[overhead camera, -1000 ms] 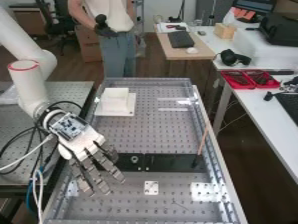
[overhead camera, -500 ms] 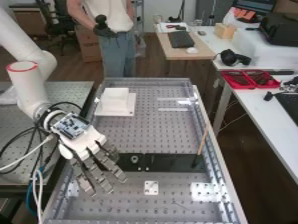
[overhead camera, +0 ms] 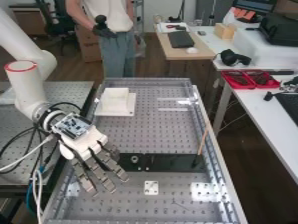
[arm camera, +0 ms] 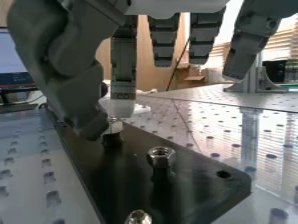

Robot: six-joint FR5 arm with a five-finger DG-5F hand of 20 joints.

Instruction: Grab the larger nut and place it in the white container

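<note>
From where I stand, the hand [overhead camera: 85,146] is empty, fingers extended, over the bench [overhead camera: 133,200] beside the dark plate [overhead camera: 169,163]. In the wrist view, the thumb [arm camera: 83,107] hangs by one metal piece [arm camera: 116,125]; I can't tell whether they touch. A hex nut [arm camera: 161,156] stands upright on the plate, with another metal piece [arm camera: 138,218] near it. I can't say for certain which is the larger nut, so picking the wrong one is my first worry. A sideways approach could let the thumb topple a neighbour; a shallow pinch could slip on smooth metal. Farther off, the white container [overhead camera: 116,102] might catch a low-carried nut on its wall.
</note>
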